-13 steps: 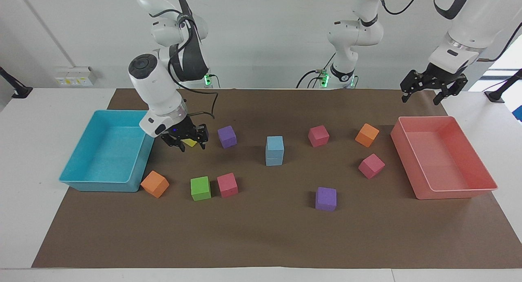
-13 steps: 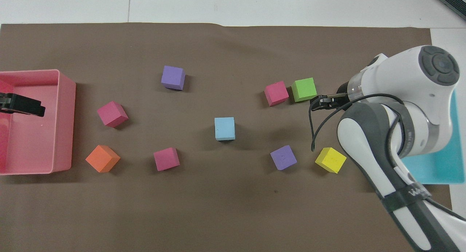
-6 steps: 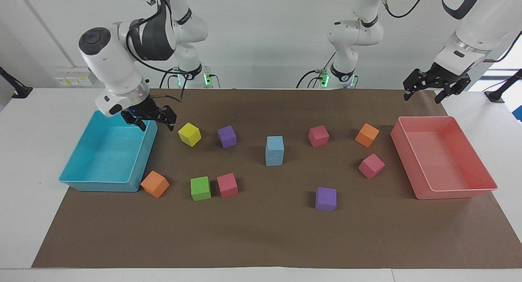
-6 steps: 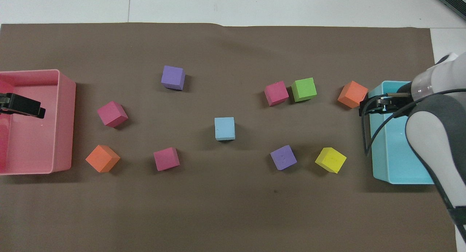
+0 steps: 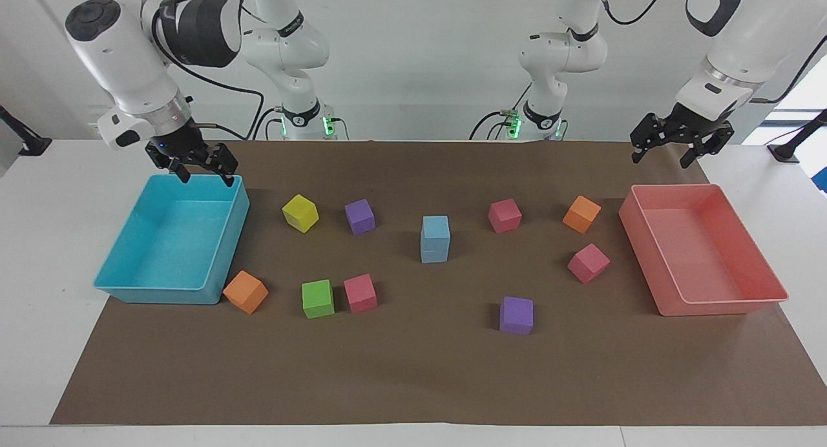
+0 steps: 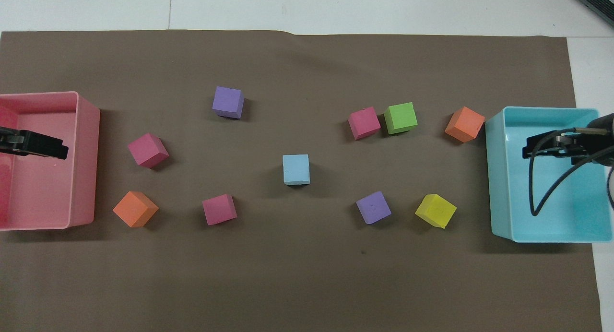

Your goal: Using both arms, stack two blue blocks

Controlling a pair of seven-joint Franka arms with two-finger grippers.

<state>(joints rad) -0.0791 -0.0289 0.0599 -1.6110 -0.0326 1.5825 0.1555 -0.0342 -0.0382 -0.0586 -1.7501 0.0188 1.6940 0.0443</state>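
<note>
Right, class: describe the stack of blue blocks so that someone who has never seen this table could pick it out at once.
Start from the brown mat, with a turquoise tray at one end and a pink tray at the other. About midway between the trays stand the blue blocks, one on top of the other. Every other cube lies singly and none is blue.

Even, bright room light from overhead; both views sharp throughout. Cubes cast short, soft shadows on the brown mat [image 5: 413, 369], the blue stack [image 5: 435, 239] included. Faint sheen on the pink tray [image 5: 723, 301]. Daylight glare washes out the window [image 5: 801, 92] beside the left arm.
</note>
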